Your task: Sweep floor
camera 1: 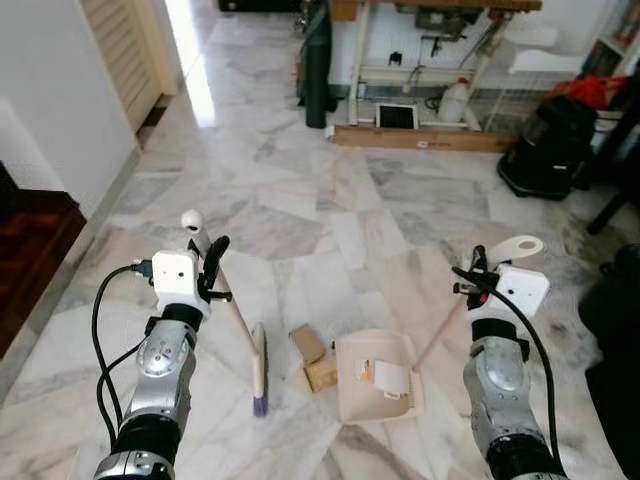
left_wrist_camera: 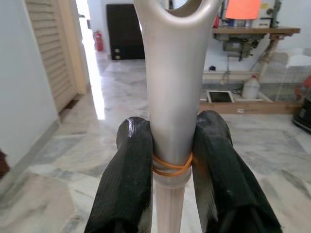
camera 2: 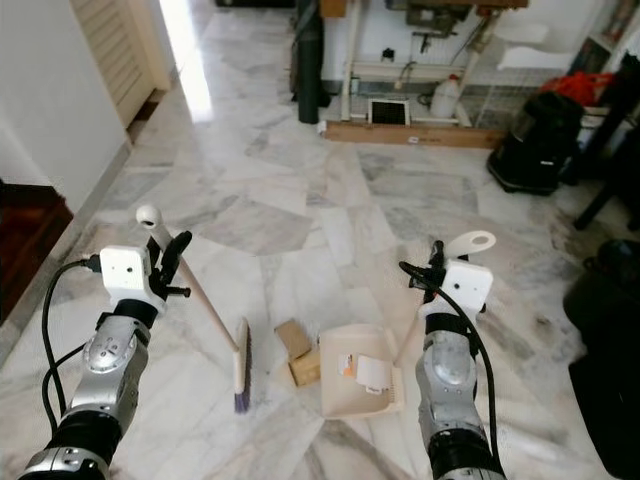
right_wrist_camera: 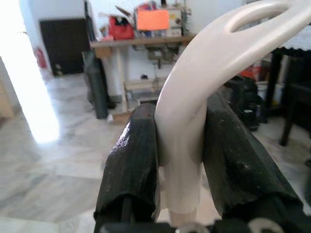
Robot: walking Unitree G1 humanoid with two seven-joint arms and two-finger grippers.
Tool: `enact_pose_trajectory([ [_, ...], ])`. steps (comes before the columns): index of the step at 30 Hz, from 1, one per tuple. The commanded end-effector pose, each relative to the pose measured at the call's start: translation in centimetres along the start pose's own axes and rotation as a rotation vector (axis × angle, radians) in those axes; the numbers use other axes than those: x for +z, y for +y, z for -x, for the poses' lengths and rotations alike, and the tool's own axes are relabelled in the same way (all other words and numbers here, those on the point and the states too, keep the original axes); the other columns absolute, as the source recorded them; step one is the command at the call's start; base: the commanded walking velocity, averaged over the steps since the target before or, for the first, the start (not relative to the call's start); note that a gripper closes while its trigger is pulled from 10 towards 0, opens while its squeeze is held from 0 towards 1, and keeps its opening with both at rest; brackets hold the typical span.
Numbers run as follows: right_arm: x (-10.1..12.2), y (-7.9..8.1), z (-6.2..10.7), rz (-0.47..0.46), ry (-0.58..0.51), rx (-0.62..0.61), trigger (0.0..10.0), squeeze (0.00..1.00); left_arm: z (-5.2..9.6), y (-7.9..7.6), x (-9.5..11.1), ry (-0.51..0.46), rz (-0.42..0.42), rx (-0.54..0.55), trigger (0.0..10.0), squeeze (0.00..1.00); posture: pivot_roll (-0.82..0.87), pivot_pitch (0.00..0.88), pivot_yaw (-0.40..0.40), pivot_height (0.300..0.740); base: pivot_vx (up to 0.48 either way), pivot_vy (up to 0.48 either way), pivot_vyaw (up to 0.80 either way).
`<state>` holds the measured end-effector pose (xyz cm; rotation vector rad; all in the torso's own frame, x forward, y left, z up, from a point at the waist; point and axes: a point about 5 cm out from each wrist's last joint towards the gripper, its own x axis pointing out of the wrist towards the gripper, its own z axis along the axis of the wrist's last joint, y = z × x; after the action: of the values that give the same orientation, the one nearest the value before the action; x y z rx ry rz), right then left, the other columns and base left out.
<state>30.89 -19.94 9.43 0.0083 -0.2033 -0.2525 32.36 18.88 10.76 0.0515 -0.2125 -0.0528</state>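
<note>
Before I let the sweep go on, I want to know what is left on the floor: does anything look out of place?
Yes. Two small cardboard pieces lie on the marble between the broom, held by the left gripper, and the dustpan, held by the right gripper. A white scrap already lies in the pan.

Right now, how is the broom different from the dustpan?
The broom has a thin head with purple bristles standing on edge on the floor; the dustpan is a wide cream tray lying flat. The broom head has nothing on it; the dustpan already holds white paper. The left gripper holds the broom; the right gripper holds the dustpan. Both have long pale handles.
</note>
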Motion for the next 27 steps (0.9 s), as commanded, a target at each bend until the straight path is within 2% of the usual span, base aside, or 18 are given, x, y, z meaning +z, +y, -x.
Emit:
enact_pose_trajectory([
  [1, 1.2, 0.2, -0.3, -0.012, -0.055, -0.004, 10.0, 0.0, -0.2, 0.3, 0.7, -0.043, -0.023, 0.003, 10.0, 0.0, -0.02, 0.0, -0.02, 0.74, 0.0, 0.0, 0.77],
  [9, 1.7, -0.6, 0.0, -0.007, -0.07, -0.026, 10.0, 0.0, -0.1, -0.2, 1.2, -0.059, -0.038, -0.003, 10.0, 0.0, -0.01, 0.0, 0.017, 0.74, 0.0, 0.0, 0.78],
  [17, 1.6, -0.7, 0.2, -0.007, -0.053, -0.037, 10.0, 0.0, 0.8, -0.7, 1.0, -0.059, -0.035, -0.006, 10.0, 0.0, 0.01, 0.0, -0.008, 0.74, 0.0, 0.0, 0.77],
  [27, 1.8, -0.2, 0.5, -0.013, -0.037, -0.002, 10.0, 0.0, 1.4, -0.4, 0.8, -0.047, -0.045, 0.032, 10.0, 0.0, 0.0, 0.0, -0.027, 0.74, 0.0, 0.0, 0.77],
])
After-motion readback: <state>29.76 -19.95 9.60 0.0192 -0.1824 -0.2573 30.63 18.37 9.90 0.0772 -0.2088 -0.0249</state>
